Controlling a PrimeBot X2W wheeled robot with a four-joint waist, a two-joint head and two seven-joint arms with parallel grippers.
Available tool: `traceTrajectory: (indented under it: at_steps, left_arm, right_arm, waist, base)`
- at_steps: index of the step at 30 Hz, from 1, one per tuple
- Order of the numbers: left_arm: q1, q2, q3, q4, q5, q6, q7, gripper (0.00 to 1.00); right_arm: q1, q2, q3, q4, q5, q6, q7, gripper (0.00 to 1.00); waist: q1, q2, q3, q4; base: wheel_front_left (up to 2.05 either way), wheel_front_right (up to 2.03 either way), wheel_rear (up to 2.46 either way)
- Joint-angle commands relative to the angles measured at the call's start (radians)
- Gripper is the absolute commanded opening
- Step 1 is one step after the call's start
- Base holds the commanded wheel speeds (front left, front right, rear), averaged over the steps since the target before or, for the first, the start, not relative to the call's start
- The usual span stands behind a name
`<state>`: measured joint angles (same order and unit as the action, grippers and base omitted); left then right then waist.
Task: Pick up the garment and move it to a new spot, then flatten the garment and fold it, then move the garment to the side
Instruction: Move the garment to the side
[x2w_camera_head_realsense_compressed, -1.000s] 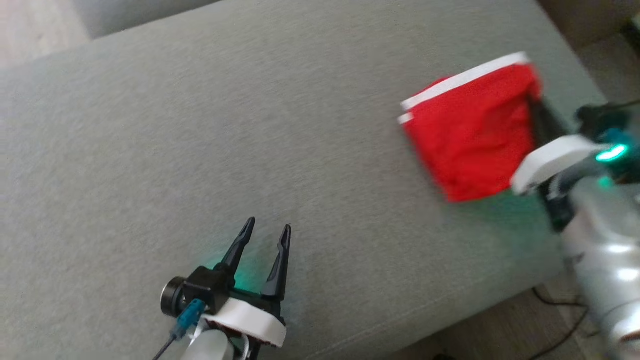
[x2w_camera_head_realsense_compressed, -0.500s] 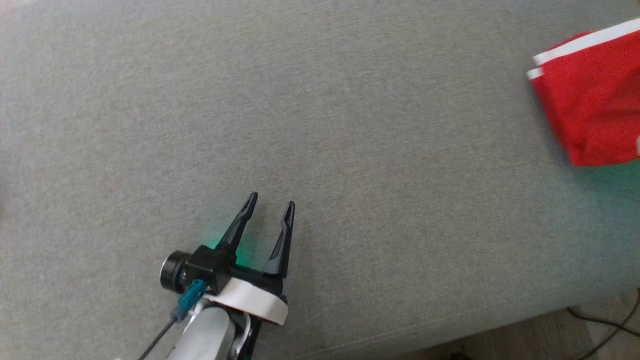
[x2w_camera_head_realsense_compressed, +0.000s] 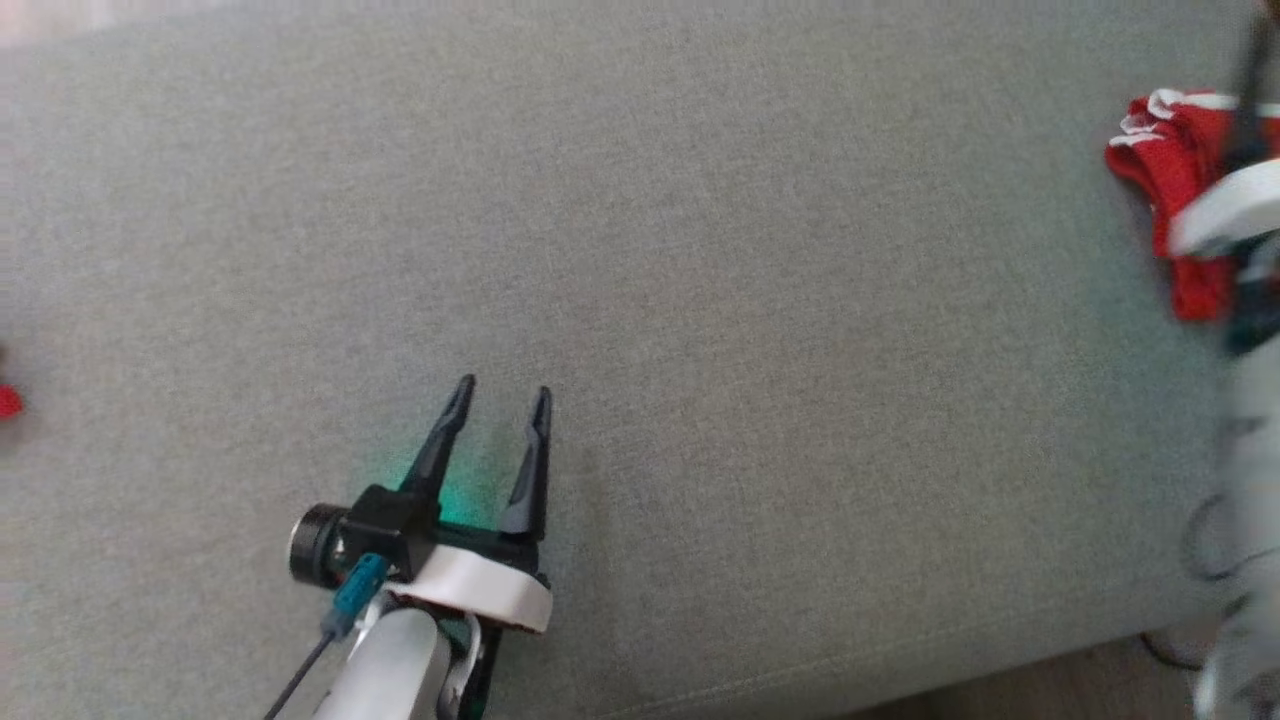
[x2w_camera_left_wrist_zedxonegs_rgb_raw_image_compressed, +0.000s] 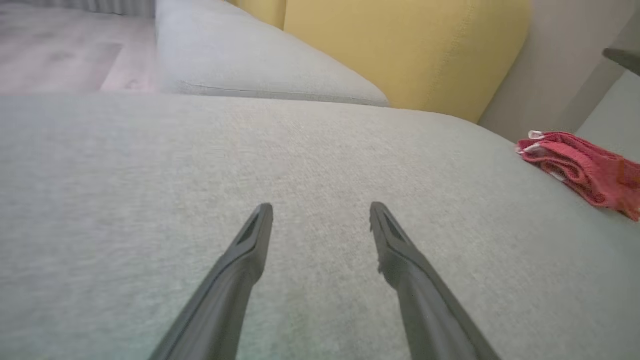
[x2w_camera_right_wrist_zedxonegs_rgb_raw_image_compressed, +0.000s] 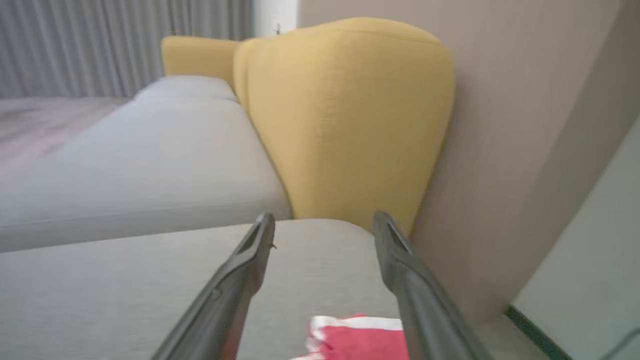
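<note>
- Since the garment (x2w_camera_head_realsense_compressed: 1165, 170) lies bunched at the far right edge of the grey cushion (x2w_camera_head_realsense_compressed: 700, 250), a nudge could tip it off.
- Right gripper (x2w_camera_right_wrist_zedxonegs_rgb_raw_image_compressed: 324, 220) spread just above it, holding nothing — a low sweep could snag and drag the cloth loose.
- Left gripper (x2w_camera_head_realsense_compressed: 504, 388) spread and empty, near centre — well apart; no risk judged.

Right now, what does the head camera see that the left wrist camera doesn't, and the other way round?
Head view: the whole left hand with its white cuff, the right arm's white cuff in front of the red garment, and a small red thing at the left edge. Left wrist view: a yellow backrest, a second grey cushion and the wall. Both: the grey cushion, the crumpled garment at its right end, and the left hand's two fingers, open.
</note>
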<state>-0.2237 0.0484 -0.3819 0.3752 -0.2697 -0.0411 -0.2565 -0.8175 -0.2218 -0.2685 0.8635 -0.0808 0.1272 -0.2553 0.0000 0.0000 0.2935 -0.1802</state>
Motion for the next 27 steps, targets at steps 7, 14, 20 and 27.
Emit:
traceTrajectory:
  at_steps: [7,14,20,27]
  left_arm:
    - [0.026,0.002,0.088,-0.022,0.012,0.053,-0.005,1.0]
    - [0.068,0.002,0.157,-0.012,0.016,0.084,-0.005,1.0]
    - [0.11,0.002,0.212,-0.003,0.027,0.1,-0.005,1.0]
    - [0.157,0.002,0.266,-0.006,0.037,0.107,-0.005,1.0]
  right_arm:
    - [0.199,0.13,0.125,-0.191,0.102,0.003,-0.006,1.0]
    - [0.395,0.17,0.204,-0.249,0.179,0.003,-0.006,1.0]
    - [0.494,0.171,0.287,-0.259,0.256,0.003,-0.006,1.0]
    - [0.552,0.171,0.308,-0.276,0.273,0.003,-0.006,1.0]
  waist:
    - [0.0,0.0,-0.082,0.052]
    - [0.0,0.0,-0.155,0.106]
    - [0.0,0.0,-0.213,0.132]
    - [0.0,0.0,-0.27,0.15]
  base:
    - [0.0,0.0,0.0]
    - [0.0,0.0,0.0]
    - [0.0,0.0,0.0]
    - [0.0,0.0,0.0]
